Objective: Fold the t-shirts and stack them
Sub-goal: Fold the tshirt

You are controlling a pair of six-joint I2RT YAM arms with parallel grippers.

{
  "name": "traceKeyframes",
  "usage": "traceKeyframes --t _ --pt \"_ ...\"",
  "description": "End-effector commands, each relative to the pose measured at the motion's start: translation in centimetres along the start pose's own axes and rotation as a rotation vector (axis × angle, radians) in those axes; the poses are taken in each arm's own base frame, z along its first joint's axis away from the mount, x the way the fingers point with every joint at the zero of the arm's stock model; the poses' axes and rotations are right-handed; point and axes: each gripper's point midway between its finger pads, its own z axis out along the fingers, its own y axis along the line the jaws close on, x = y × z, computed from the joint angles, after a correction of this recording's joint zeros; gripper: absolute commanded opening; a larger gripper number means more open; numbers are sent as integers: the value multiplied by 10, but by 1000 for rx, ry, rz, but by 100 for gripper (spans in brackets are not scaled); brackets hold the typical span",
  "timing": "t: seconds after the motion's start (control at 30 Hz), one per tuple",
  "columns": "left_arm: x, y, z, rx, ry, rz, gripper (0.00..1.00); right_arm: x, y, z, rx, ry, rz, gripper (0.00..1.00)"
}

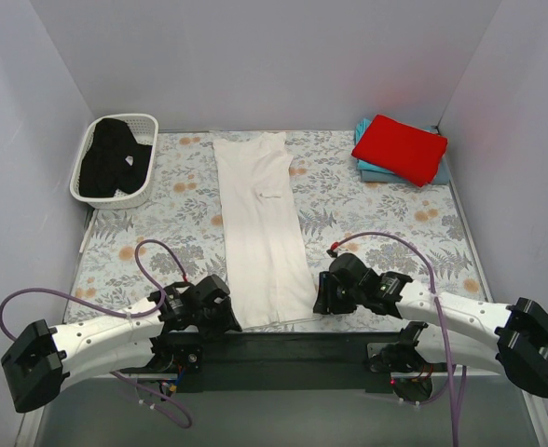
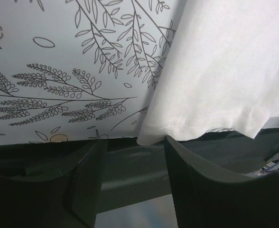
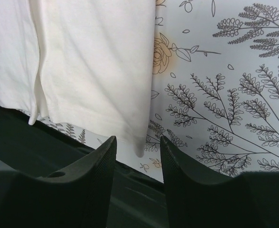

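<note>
The white t-shirt [image 1: 260, 223] lies down the middle of the worktop [image 1: 376, 223] as one long narrow strip, sides folded in, its stitched hem right at the near edge. Both arms are low at that hem. The left fingers [image 2: 191, 190] are spread at its near left corner, which sits just at the gap between the tips, nothing pinched. On the other side the right fingers [image 3: 92, 180] are spread too, and the near right corner of the hem hangs between their tips with a sliver of space on either side. Far left, the black t-shirt [image 1: 106, 163] is heaped in the white basket [image 1: 148, 121]. Far right, the red t-shirt [image 1: 400, 147] sits folded on top of the teal t-shirt [image 1: 439, 171], well apart from the arms.
</note>
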Motion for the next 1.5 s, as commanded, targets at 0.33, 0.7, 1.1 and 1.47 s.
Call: traceKeyframes --t 0.33,0.7,1.1,1.47 --pt "-11 -29 -7 63 -39 -154 46 5 -3 8 -11 3 25 47" --pt "-15 -36 -24 71 -59 -138 46 8 -6 9 -7 7 30 46" --pt "-16 -14 -7 -41 -74 -131 46 8 -5 9 -9 10 30 46" --pt "-23 -20 3 0 -110 -105 43 8 -5 9 -10 5 33 46"
